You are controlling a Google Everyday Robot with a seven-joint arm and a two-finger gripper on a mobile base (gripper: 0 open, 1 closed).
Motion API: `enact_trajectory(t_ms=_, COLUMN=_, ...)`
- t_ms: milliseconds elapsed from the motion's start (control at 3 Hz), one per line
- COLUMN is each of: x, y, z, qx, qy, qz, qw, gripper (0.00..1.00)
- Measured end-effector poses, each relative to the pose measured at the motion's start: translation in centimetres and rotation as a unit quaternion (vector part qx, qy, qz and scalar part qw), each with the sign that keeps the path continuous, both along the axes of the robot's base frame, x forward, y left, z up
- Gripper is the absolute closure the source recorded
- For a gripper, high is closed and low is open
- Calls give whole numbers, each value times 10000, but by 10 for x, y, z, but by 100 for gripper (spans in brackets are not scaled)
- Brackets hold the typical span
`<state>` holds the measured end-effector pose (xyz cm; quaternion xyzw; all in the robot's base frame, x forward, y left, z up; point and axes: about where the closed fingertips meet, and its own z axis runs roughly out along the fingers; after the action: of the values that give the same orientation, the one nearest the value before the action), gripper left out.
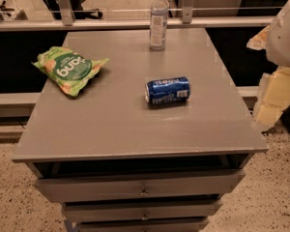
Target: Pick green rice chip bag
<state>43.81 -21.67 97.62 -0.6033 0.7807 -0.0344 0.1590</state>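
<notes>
Our gripper [275, 93] hangs at the right edge; it is open and empty. Far to its left lies the puffy light-green chip bag [70, 69], labelled "dang".

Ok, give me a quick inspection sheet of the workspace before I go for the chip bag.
surface: flat grey cabinet top, drawers below.
job's thing: puffy light-green rice chip bag, lying flat near the left edge, nothing touching it.
clutter: blue soda can on its side, centre; clear plastic water bottle upright at the far edge.
gripper: in view, open, white and cream, at the right edge, apart from the bag.
cables: nothing seen.
surroundings: speckled floor; metal railing behind.
</notes>
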Motion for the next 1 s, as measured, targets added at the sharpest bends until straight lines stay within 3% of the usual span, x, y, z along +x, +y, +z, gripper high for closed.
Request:
enact_trajectory(t_ms=333, x=1, y=2, z=0, qx=19, qy=-2, qz=5, qw=10000, gripper=0)
enact_trajectory(t_ms=667, x=35, y=55, z=-14, qx=564, qy=-19, qz=142, qw=9983, gripper=0)
enact_trajectory(t_ms=1000, x=81, y=141, z=-28, qx=1313, qy=-65, qz=343, qw=9907, gripper=0)
